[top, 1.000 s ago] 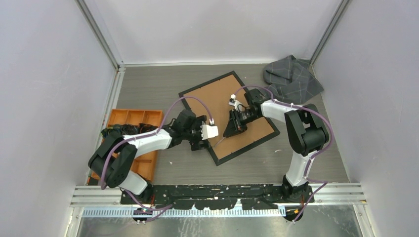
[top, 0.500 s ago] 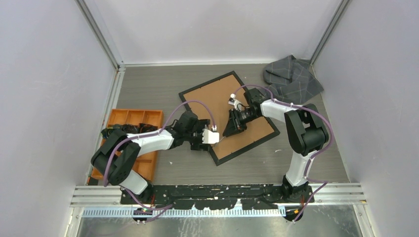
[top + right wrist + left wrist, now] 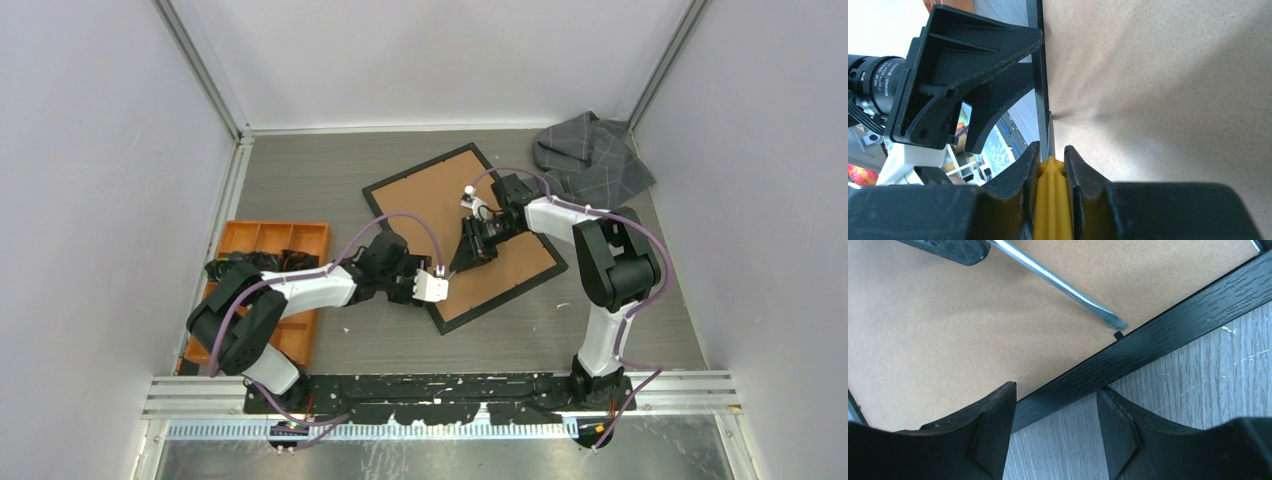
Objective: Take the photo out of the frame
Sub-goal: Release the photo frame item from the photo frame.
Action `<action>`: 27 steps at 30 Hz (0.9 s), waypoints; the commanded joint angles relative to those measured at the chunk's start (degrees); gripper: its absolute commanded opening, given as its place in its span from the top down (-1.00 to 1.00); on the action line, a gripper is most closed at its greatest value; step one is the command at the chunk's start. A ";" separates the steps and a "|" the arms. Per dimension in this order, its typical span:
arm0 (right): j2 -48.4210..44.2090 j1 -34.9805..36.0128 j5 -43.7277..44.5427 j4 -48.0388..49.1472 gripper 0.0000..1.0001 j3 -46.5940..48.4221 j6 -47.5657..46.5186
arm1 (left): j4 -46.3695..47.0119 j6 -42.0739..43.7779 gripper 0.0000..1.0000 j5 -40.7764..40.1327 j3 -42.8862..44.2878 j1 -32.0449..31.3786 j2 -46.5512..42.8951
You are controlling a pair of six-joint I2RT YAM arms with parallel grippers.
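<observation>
**Colleague:** What lies nearest the arm bases?

**Me:** On my near left, an orange compartment tray [image 3: 255, 238] sits on the grey table [image 3: 330, 170], partly hidden by the left arm.

**Colleague:** And the left gripper?

**Me:** The left gripper [image 3: 1055, 392] hangs over the near-left side of the frame [image 3: 1173, 327]. Its jaws stand partly apart. One finger is over the brown backing board [image 3: 948, 330] and the other over the table, with the black border running between them. I see it holding nothing.

**Colleague:** Where is the frame itself?

**Me:** It lies flat in the middle of the table, turned at an angle, back side up. The photo is hidden from me — only board and border show.

**Colleague:** The right side?

**Me:** The right gripper [image 3: 1051, 155] is clamped on the yellow handle of a screwdriver [image 3: 1050, 200]. From over the board, the shaft points toward the left gripper. Its flat tip rests on the board just beside a small black tab [image 3: 1118, 333] at the border's inner edge.

**Colleague:** Anything farther back?

**Me:** A crumpled grey cloth [image 3: 590, 155] lies at the far right, near the frame — I cannot tell whether they touch.
</observation>
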 commanded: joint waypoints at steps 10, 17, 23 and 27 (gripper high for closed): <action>0.01 -4.70 7.12 -8.95 0.99 6.77 -0.57 | 3.33 -4.70 -0.25 -1.59 1.63 -4.68 3.35; -1.46 -5.02 6.37 -14.91 0.99 6.26 -6.82 | 5.72 -12.78 -0.25 -4.79 6.29 -5.98 9.43; -2.36 -6.64 3.68 -14.24 0.99 3.52 -12.94 | 15.24 -13.83 -0.25 -3.74 3.36 -6.00 9.80; -2.47 -9.53 1.71 -13.29 0.99 3.48 -17.09 | 19.93 -13.77 -0.27 -1.94 0.29 -6.01 9.72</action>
